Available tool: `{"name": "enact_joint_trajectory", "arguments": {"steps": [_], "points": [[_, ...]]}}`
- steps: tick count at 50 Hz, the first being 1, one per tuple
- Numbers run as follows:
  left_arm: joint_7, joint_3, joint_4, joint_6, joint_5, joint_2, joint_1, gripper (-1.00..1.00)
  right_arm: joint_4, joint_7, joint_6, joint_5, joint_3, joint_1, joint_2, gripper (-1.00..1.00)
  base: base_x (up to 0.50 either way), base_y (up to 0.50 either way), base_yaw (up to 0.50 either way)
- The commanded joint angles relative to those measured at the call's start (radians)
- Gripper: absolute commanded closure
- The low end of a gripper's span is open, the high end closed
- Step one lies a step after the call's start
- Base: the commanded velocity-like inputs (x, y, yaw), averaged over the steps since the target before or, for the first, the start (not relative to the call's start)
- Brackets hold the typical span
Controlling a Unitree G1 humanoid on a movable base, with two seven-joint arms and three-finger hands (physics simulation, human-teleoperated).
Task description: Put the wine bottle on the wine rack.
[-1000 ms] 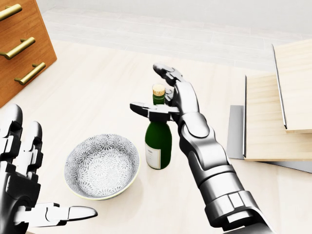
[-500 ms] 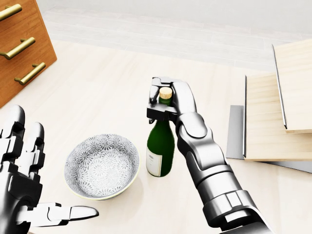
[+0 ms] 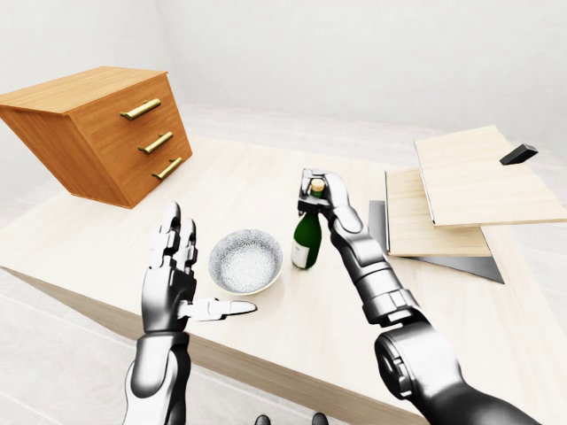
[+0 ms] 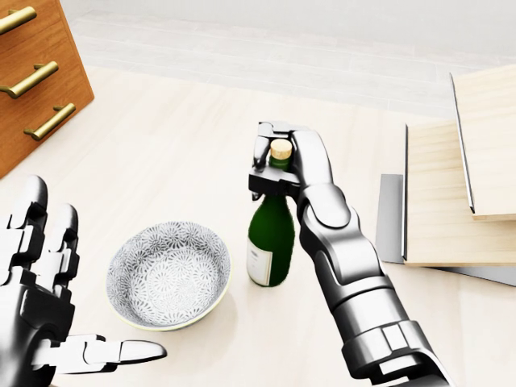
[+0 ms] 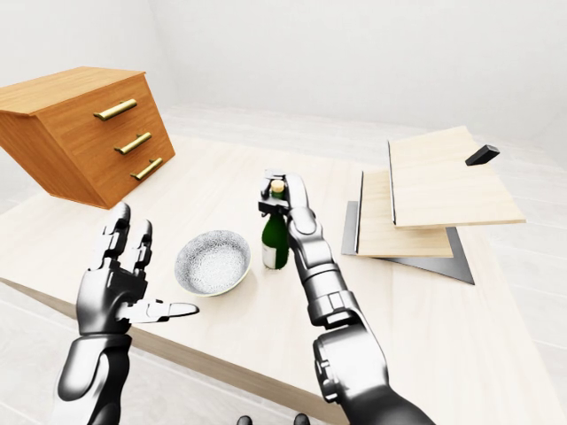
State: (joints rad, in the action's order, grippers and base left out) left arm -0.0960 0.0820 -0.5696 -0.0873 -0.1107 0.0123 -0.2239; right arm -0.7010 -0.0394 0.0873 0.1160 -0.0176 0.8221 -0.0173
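On the pale wooden table [image 4: 161, 145], near the middle of the head view, the wine bottle [image 4: 270, 238] is seen standing upright, green with a cork at its top and a pale label low on its side. Its neck is gripped by the right hand [image 4: 286, 165], whose fingers [image 4: 262, 153] are closed round it just below the cork, the forearm reaching in from about five o'clock. A patterned bowl [image 4: 169, 274] is set just beside the bottle, at its nine o'clock, apart from it. The left hand [image 4: 40, 306] is held open at about eight o'clock of that view, fingers spread and thumb extended toward the bowl, with nothing in it. A wooden drawer chest [image 3: 106, 133] with brass handles is placed at ten o'clock in the left-eye view. The wine rack, of light wooden boards [image 3: 461, 190] set at angles on a grey base, stands at two o'clock, and a small dark block [image 3: 518, 154] is seen resting on the uppermost board.
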Motion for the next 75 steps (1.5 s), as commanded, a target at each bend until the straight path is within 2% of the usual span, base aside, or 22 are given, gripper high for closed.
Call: {"name": "enact_joint_trajectory", "arguments": {"steps": [1, 15, 27, 29, 37, 41, 50, 65, 75], "points": [[0.0, -0.005, 0.022, 0.0, 0.0, 0.001, 0.003, -1.0, 0.161, -0.014, 0.0, -0.002, -0.006, -0.01, 0.021, 1.0, 0.0, 0.0, 0.0], [0.004, -0.009, 0.028, 0.0, -0.005, -0.003, 0.012, -1.0, 0.35, -0.02, 0.0, 0.046, -0.062, 0.051, 0.095, 1.0, 0.0, 0.0, 0.0], [0.008, -0.011, 0.031, 0.0, -0.001, -0.004, 0.015, -1.0, 0.314, 0.04, 0.0, 0.138, -0.097, 0.104, 0.178, 1.0, 0.0, 0.0, 0.0], [0.009, -0.011, 0.036, 0.0, 0.001, -0.005, 0.018, -1.0, 0.307, 0.054, 0.0, 0.186, -0.128, 0.126, 0.186, 1.0, 0.0, 0.0, 0.0], [0.012, -0.01, 0.032, 0.0, 0.0, -0.005, 0.022, -1.0, 0.161, 0.06, 0.0, 0.274, -0.186, 0.244, 0.279, 1.0, 0.0, 0.0, 0.0], [0.014, -0.015, 0.037, 0.0, 0.003, -0.004, 0.026, -1.0, 0.131, 0.058, 0.0, 0.302, -0.179, 0.267, 0.302, 1.0, 0.0, 0.0, 0.0], [0.016, -0.007, 0.034, 0.0, 0.002, -0.008, 0.025, -1.0, 0.054, 0.142, 0.0, 0.316, -0.158, 0.313, 0.371, 1.0, 0.0, 0.0, 0.0], [0.017, -0.001, 0.022, 0.0, -0.004, -0.008, 0.034, -1.0, -0.168, 0.149, 0.0, 0.384, -0.24, 0.457, 0.49, 1.0, 0.0, 0.0, 0.0], [0.016, -0.002, 0.027, 0.0, -0.004, -0.006, 0.03, -1.0, -0.256, 0.162, 0.0, 0.384, -0.225, 0.513, 0.567, 1.0, 0.0, 0.0, 0.0]]}}
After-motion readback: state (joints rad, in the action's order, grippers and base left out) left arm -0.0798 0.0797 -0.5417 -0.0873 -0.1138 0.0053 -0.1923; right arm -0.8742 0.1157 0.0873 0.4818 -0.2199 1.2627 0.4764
